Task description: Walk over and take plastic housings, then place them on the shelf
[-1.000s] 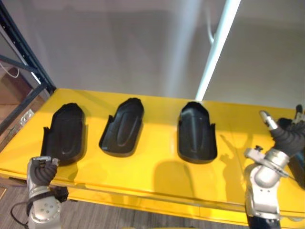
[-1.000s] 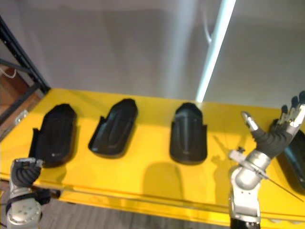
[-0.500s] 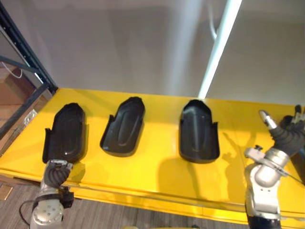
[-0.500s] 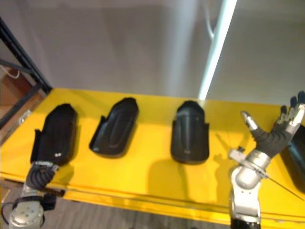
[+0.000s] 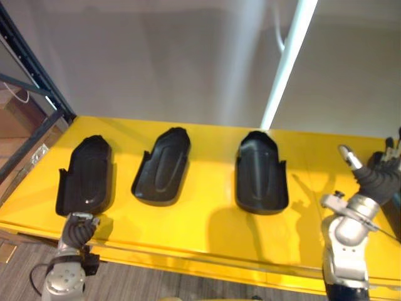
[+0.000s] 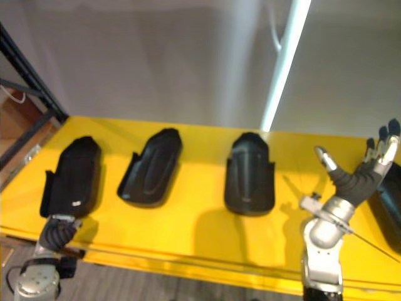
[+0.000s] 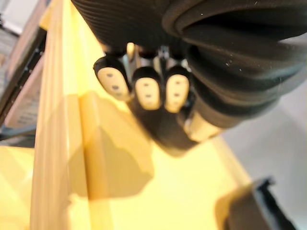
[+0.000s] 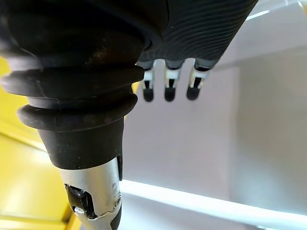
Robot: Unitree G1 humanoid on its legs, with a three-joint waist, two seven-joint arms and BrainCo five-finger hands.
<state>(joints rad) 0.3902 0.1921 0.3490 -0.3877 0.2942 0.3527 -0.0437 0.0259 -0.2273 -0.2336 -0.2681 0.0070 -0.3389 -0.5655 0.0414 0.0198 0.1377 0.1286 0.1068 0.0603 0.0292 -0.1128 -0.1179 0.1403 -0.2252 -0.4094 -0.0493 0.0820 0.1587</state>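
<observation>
Right, we start at the far left, where the dark shelf frame [image 5: 28, 75] rises beside the yellow surface [image 5: 207, 229]. Down at the near edge we find the left robot hand [image 5: 78, 227]. Its fingers [image 7: 146, 91] are curled in on themselves with nothing inside them, just beside the near end of the leftmost housing [image 5: 86, 175]. That black shell lies flat, and we cannot tell whether the knuckles touch it.

Moving along, the second housing [image 5: 161, 166] lies a little angled and the third housing [image 5: 260, 172] lies straight, both well apart from either hand. Over on the right, the right robot hand [image 6: 358, 179] is raised above the surface, fingers spread wide and straight, holding nothing. Behind it, at the very edge, a fourth housing [image 6: 390, 210] peeks out, partly hidden.

We read this as the reach before the first pick-up. To do it well, we'd want the left fingers to uncurl before they meet the shell. They could then slip under its near lip or clamp a side wall, since a closed fist would likely just shove it across the slick surface. The right one looks ready to come down on the fourth housing, and a grip across the raised side walls seems surest. Lift level, and keep each shell clear of its neighbours.
</observation>
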